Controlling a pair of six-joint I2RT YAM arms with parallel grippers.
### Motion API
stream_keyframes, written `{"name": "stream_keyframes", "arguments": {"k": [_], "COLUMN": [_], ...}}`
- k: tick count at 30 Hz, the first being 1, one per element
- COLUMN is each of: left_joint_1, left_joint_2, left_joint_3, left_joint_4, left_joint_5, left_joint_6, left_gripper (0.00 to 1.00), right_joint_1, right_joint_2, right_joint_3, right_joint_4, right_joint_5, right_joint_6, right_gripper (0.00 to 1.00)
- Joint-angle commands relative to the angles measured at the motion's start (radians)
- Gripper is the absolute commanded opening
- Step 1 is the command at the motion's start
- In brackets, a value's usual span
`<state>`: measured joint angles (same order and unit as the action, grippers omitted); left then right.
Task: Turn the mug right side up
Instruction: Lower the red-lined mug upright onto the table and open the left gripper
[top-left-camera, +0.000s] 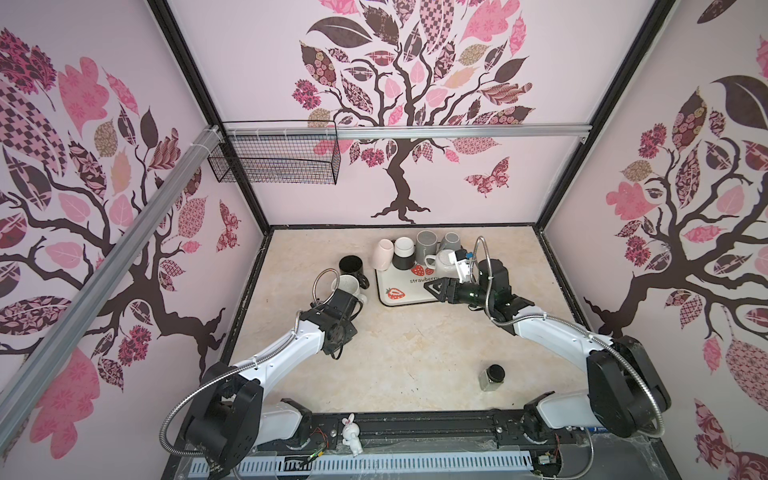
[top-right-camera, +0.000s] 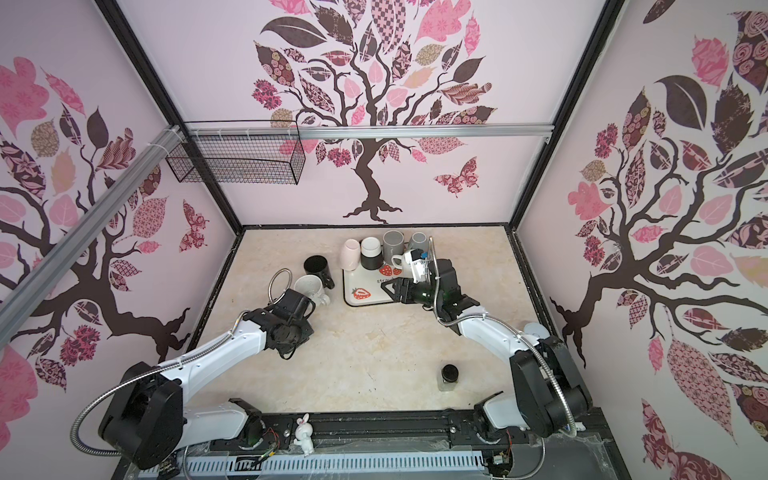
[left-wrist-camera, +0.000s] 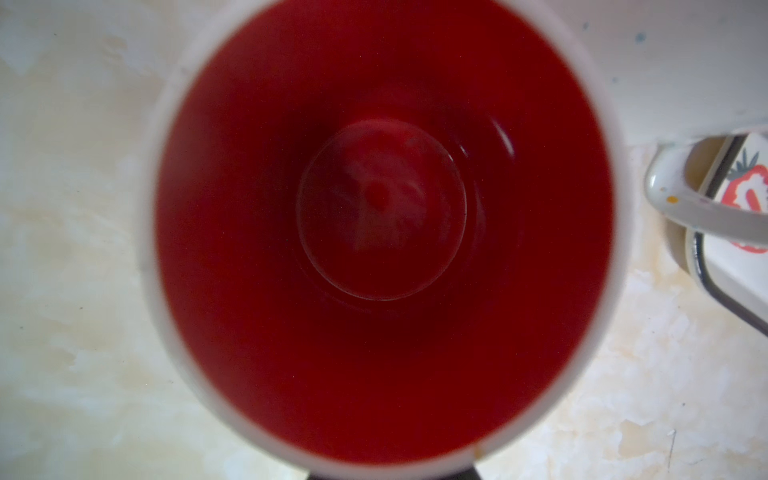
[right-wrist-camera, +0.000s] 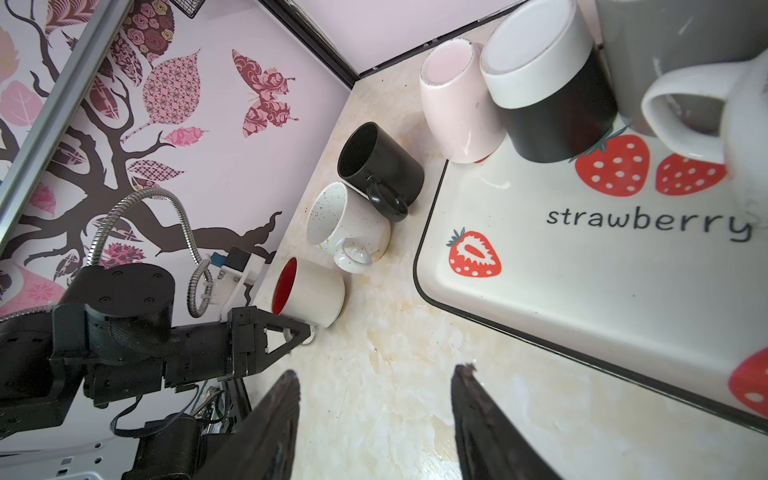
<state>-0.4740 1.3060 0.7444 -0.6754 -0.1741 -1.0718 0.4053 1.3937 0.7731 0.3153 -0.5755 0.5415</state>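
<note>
The mug (right-wrist-camera: 309, 291), white outside and red inside, sits mouth up on the table or just above it, beside a speckled white mug (right-wrist-camera: 345, 224). My left gripper (right-wrist-camera: 305, 332) is shut on its handle. In the left wrist view I look straight down into the mug's red inside (left-wrist-camera: 382, 208). In both top views the left wrist hides the mug. My right gripper (right-wrist-camera: 374, 374) is open and empty, low over the table by the near edge of the strawberry tray (right-wrist-camera: 457, 299). In a top view the right gripper (top-left-camera: 430, 286) sits at the tray's front right.
A black mug (top-left-camera: 351, 266) and the speckled mug (top-left-camera: 348, 286) stand upright left of the tray (top-left-camera: 390, 302). Several mugs crowd the tray's back, among them a pink one (right-wrist-camera: 453, 104) and a black-and-white one (right-wrist-camera: 544, 83), bottom up. A black-lidded jar (top-left-camera: 493, 376) stands front right.
</note>
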Motion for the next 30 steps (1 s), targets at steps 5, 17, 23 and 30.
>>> {"name": "stream_keyframes", "arguments": {"k": [5, 17, 23, 30], "left_joint_1": [-0.005, -0.043, -0.065, -0.070], "left_joint_2": [0.032, 0.075, 0.056, 0.041], "left_joint_3": [0.073, 0.101, 0.104, 0.106], "left_joint_4": [0.101, 0.156, 0.176, 0.222], "left_joint_5": [-0.007, 0.027, 0.028, 0.049], "left_joint_6": [-0.050, -0.079, -0.093, -0.067], "left_gripper": [0.06, 0.34, 0.38, 0.38], "right_joint_1": [-0.008, -0.008, -0.008, -0.008], "right_joint_2": [-0.007, -0.002, -0.004, -0.001], "right_joint_3": [-0.004, -0.011, -0.020, -0.021], "right_joint_4": [0.053, 0.051, 0.048, 0.045], "right_joint_5": [0.001, -0.002, 0.001, 0.007], "right_joint_6": [0.017, 0.034, 0.036, 0.043], "right_gripper": [0.60, 0.60, 0.60, 0.60]}}
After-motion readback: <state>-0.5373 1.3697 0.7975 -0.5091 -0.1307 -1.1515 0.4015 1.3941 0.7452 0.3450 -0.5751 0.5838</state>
